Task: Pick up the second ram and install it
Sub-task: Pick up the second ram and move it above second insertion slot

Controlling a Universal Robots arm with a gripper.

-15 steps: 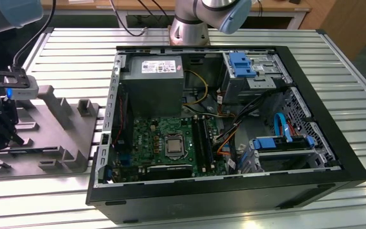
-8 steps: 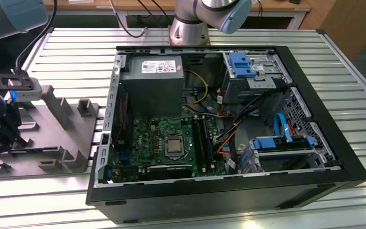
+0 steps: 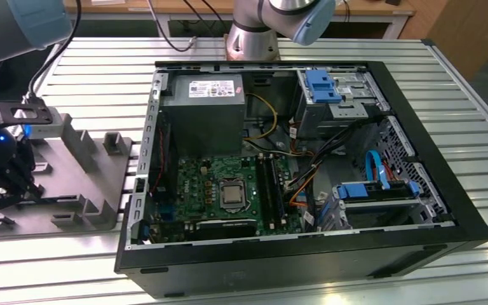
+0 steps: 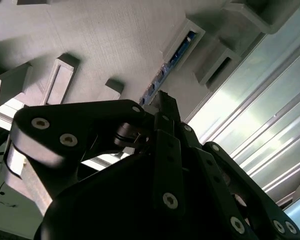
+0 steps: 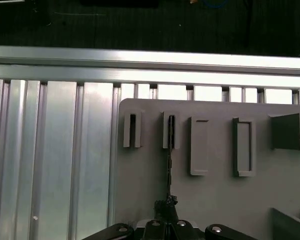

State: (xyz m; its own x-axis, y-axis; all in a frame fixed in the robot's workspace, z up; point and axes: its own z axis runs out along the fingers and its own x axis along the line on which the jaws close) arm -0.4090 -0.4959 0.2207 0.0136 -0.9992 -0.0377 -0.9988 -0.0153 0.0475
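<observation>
End effector (image 4: pixel 162 100): pressed together, apparently pinching the stick's top edge.
Thin blue-green second ram (image 4: pixel 176 52): stood edgewise in a grey slotted plastic holder block (image 5: pixel 215 200).
Grip: best held square, so the stick is drawn out straight.

Your exterior view sits high and well back, looking down at a slant across the slatted table (image 3: pixel 447 76). It takes in the open computer case (image 3: pixel 312 254) mid-scene and the grey holder block (image 3: pixel 66 184) at the exterior view's left. Your first wrist view looks squarely down onto the block from near, along the gripper (image 5: pixel 167 202). Your second wrist view sits close behind the gripper's black links and looks aslant past them. All three views share the block and the table around it.
</observation>
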